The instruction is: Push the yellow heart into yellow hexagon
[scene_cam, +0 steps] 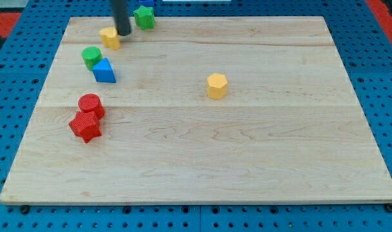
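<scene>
Tip (123, 32) stood near the board's top-left corner, touching or just beside the upper right side of the yellow heart (109, 37); exact contact could not be told. No gripper on this arm, only a plain dark rod, so nothing to open or close.

Yellow heart lay close to the top edge, well apart from the yellow hexagon (216, 86), which sat near the middle of the board (280, 161), toward the view's right and bottom of the heart.

Judged poorly placed for the push: tip was on the hexagon's side of the heart. Better to circle round to the heart's upper left, then drive down and right along the line joining the two blocks, kept centred so the heart would not spin off.

Green star (144, 17) sat just right of the tip at the top edge. Green cylinder (91, 57) and blue triangle (104, 71) lay below the heart; red cylinder (91, 104) and red star (85, 126) touched each other near the left edge.

No brands, labels or writing seen anywhere.
</scene>
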